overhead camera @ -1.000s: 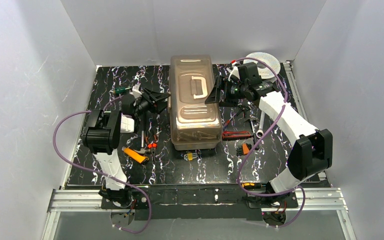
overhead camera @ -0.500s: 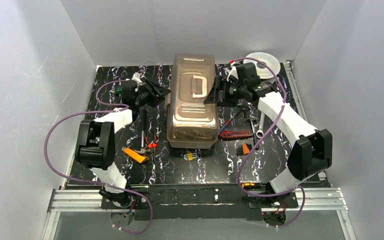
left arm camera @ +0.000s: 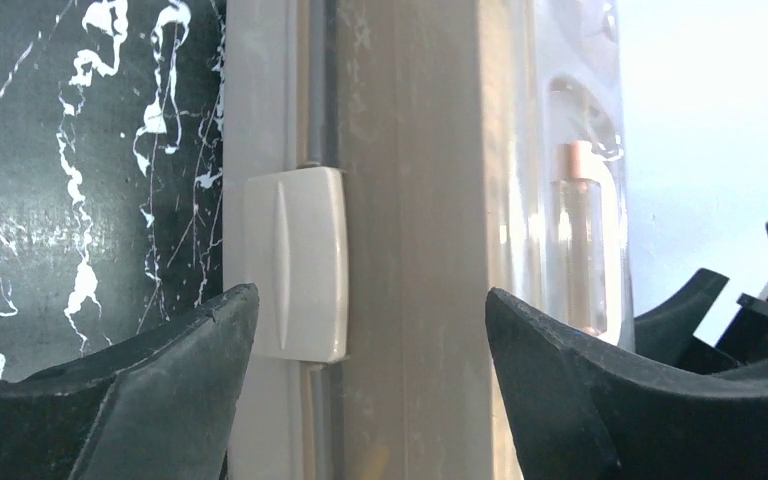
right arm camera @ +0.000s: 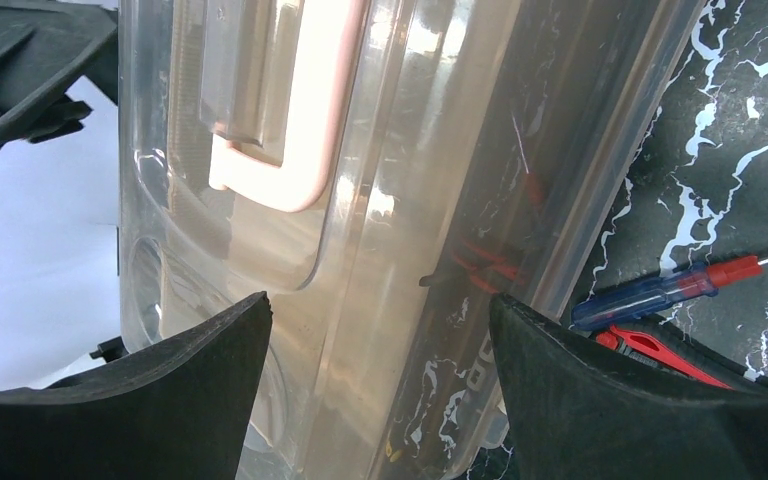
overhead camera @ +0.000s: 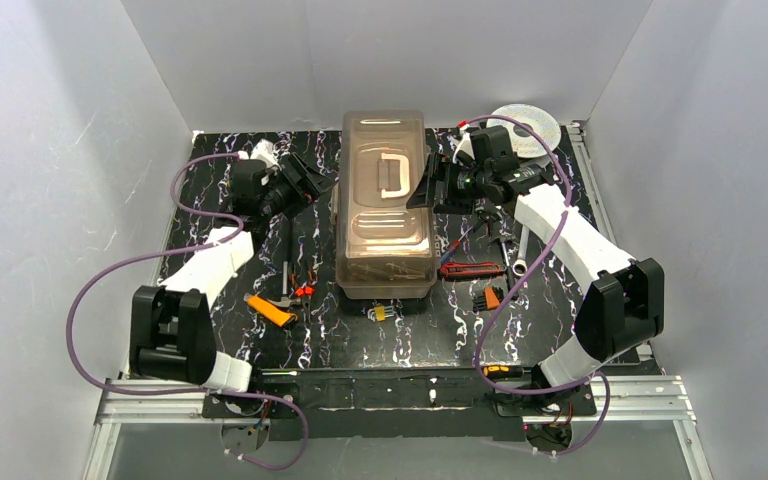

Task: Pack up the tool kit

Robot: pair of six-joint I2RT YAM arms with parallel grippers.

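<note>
The taupe toolbox point(overhead camera: 385, 205) stands shut in the middle of the mat, with a smoky lid and a cream handle point(overhead camera: 391, 176). My left gripper point(overhead camera: 312, 182) is open at the box's left side, level with a cream latch point(left arm camera: 295, 263). My right gripper point(overhead camera: 426, 182) is open against the box's right side, its jaws astride the lid edge point(right arm camera: 430, 200); the handle also shows in the right wrist view point(right arm camera: 280, 120). Loose tools lie on the mat: an orange knife point(overhead camera: 270, 311), red-handled pliers point(overhead camera: 303, 288), a red cutter point(overhead camera: 473, 269), a blue-and-red screwdriver point(right arm camera: 660, 290).
A round white wire spool point(overhead camera: 528, 126) sits at the back right corner. A small yellow piece point(overhead camera: 379, 312) lies in front of the box. An orange-and-black tool point(overhead camera: 490, 297) lies right of the box. White walls enclose the mat on three sides.
My left arm has swung out to the left and its gripper has moved farther back along the box's left side. The box has shifted slightly. The right gripper has barely moved.
</note>
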